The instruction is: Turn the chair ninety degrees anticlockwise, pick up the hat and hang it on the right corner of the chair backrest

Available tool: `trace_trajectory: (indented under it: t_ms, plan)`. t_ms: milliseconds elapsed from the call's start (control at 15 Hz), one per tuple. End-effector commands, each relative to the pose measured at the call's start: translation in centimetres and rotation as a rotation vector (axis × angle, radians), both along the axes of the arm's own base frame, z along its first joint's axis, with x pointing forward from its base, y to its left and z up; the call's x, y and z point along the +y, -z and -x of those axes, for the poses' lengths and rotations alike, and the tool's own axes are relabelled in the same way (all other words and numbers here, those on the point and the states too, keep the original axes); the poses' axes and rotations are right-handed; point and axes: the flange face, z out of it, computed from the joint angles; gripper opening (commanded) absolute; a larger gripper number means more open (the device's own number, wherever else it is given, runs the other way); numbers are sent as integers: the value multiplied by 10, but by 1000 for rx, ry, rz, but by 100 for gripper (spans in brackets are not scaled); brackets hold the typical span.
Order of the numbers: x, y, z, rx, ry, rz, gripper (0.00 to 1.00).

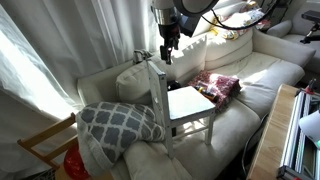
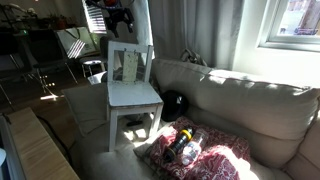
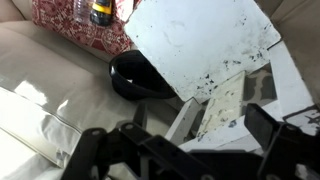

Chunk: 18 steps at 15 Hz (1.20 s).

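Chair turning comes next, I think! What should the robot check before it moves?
1. Gripper open: ok, its fingers are spread wide in the wrist view.
2. Gripper above the backrest: ok.
3. Chair upright on the sofa: ok.
4. Hat out of the chair's way: cannot tell. It lies close by, and the seat hides part of it in the wrist view.
5. Red cloth away from the chair legs: cannot tell.

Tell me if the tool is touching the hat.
Apart. In an exterior view the tool hangs above the chair, while the hat lies low on the sofa beside it.
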Motion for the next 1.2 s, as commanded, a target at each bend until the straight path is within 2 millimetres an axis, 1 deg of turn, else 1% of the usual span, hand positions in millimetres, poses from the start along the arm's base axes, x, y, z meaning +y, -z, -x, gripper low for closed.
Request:
trace_trajectory:
  t_ms: [0,133,200,267,333,600,667,733,800,933,1133]
  plan:
    - [-59,38,-43,60,179,55,100]
    - [-94,59,-64,94,246,42,100]
    - [-111,72,-78,100,239,36,100]
    - [-124,83,-88,105,228,31,100]
    - [-136,97,-99,113,193,10,100]
    - [-170,138,-132,104,26,-110,100]
    - [-175,146,-138,106,16,-135,100]
    - [-181,154,-142,125,59,-146,100]
    - [-173,137,-125,115,59,-93,100]
    - [-183,149,-134,116,66,-113,100]
    - [-181,152,-139,110,65,-121,100]
